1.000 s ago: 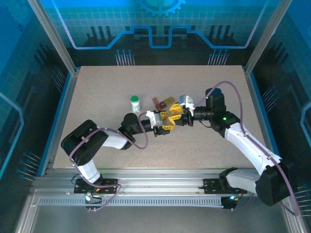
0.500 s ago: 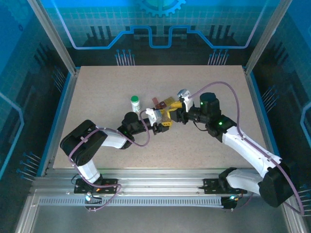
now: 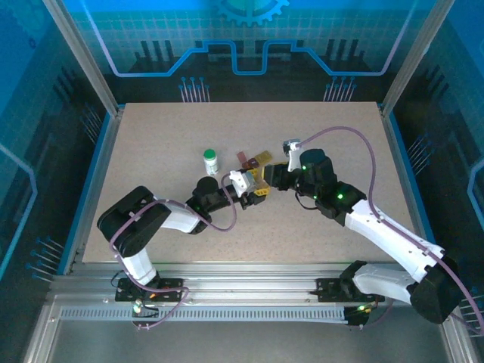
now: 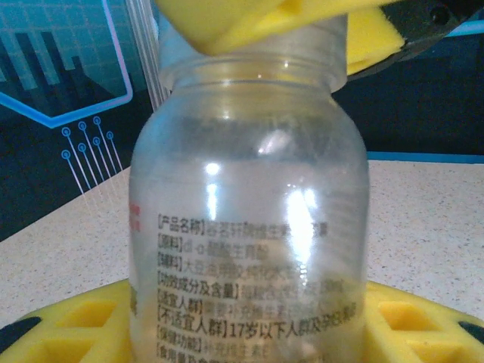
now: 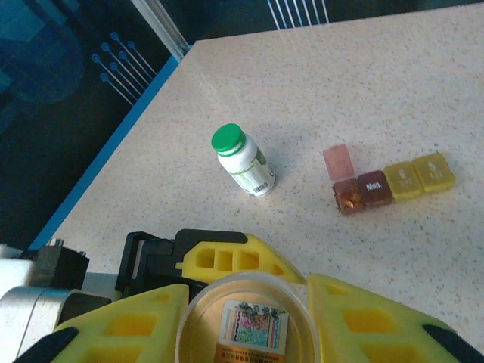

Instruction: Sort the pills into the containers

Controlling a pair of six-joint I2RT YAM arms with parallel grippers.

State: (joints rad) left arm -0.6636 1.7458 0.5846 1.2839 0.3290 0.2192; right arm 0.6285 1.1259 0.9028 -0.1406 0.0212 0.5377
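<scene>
**Both pincers on one clear bottle above the desk**

The left pincer pinches a clear bottle low on its body. In the left wrist view its yellow fingers sit on either side of the printed label. The bottle stands upright in that view, off the desk.

The right pincer meets it from the far side. In the right wrist view its two yellow fingers press against the bottle's round top end, one on each side. A small printed sticker shows inside that pale ring. Whether the top is a cap or an open mouth cannot be told.

In the top view the two pincers sit tip to tip near the middle of the desk, both arms reaching in.

The containers lie on the desk just beyond the pincers, apart from them. They form a short row touching side to side: two dark red boxes and then two yellow boxes. The end dark red box has its pinkish lid tipped up, and something brownish glints inside, too small to name. The other three are closed.

A green-capped white bottle stands upright near the red end of the row, not touching it.
</scene>
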